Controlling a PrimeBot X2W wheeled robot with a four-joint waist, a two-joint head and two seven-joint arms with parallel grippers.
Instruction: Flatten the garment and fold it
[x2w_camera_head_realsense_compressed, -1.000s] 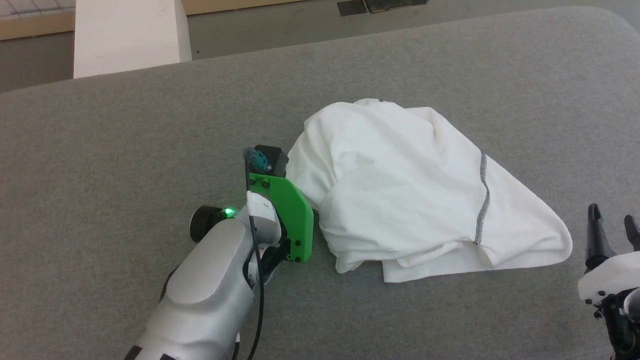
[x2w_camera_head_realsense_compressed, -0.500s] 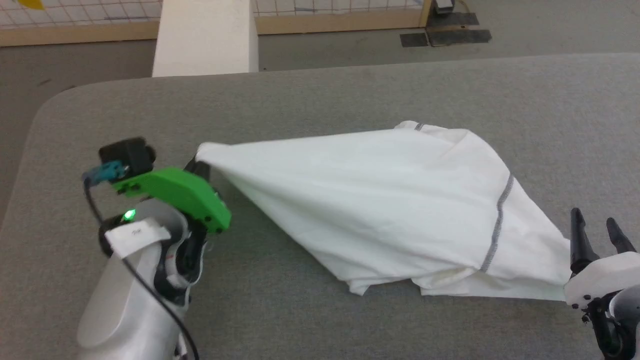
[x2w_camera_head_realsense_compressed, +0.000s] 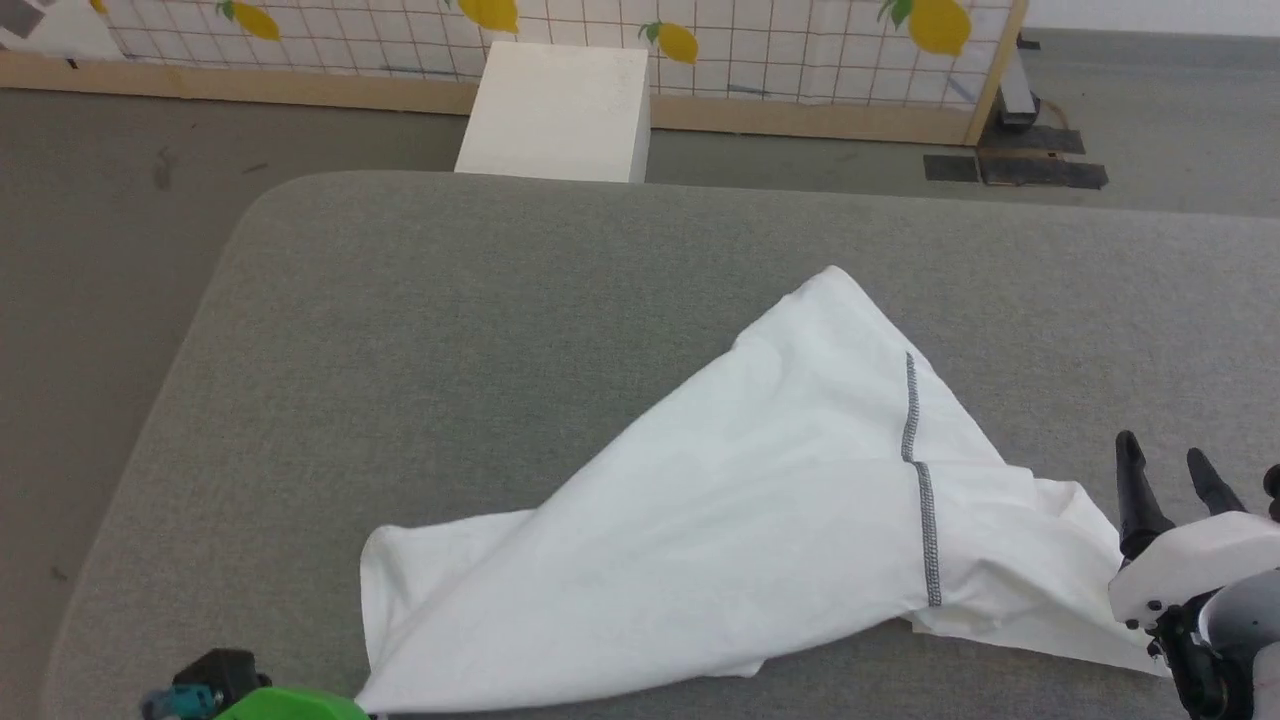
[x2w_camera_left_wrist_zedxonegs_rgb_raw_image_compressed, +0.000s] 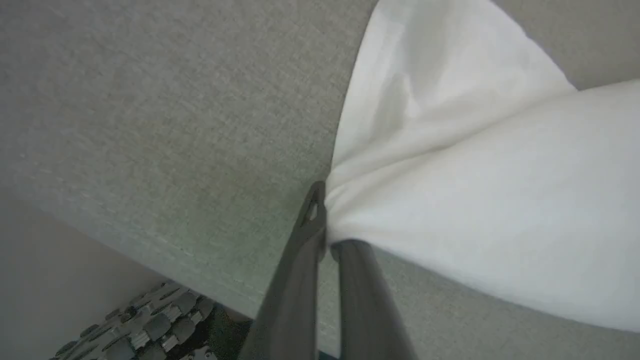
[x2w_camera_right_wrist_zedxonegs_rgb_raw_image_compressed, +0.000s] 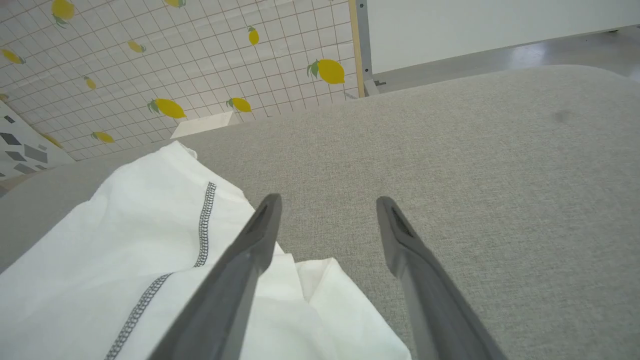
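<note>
Now, my left gripper (x2w_camera_left_wrist_zedxonegs_rgb_raw_image_compressed: 327, 225) is pinched tight on a bunched edge of the garment (x2w_camera_head_realsense_compressed: 750, 520). My right gripper (x2w_camera_right_wrist_zedxonegs_rgb_raw_image_compressed: 329, 210) stands with jaws wide apart, holding nothing, just beside the garment's opposite end. The garment lies in a rough triangle on the grey desk (x2w_camera_head_realsense_compressed: 450, 300), dark zigzag seam uppermost.

Lab test bay: grey padded table (x2w_camera_head_realsense_compressed: 400, 300), lemon-print partition screen (x2w_camera_head_realsense_compressed: 780, 50), bare floor (x2w_camera_head_realsense_compressed: 100, 250).
</note>
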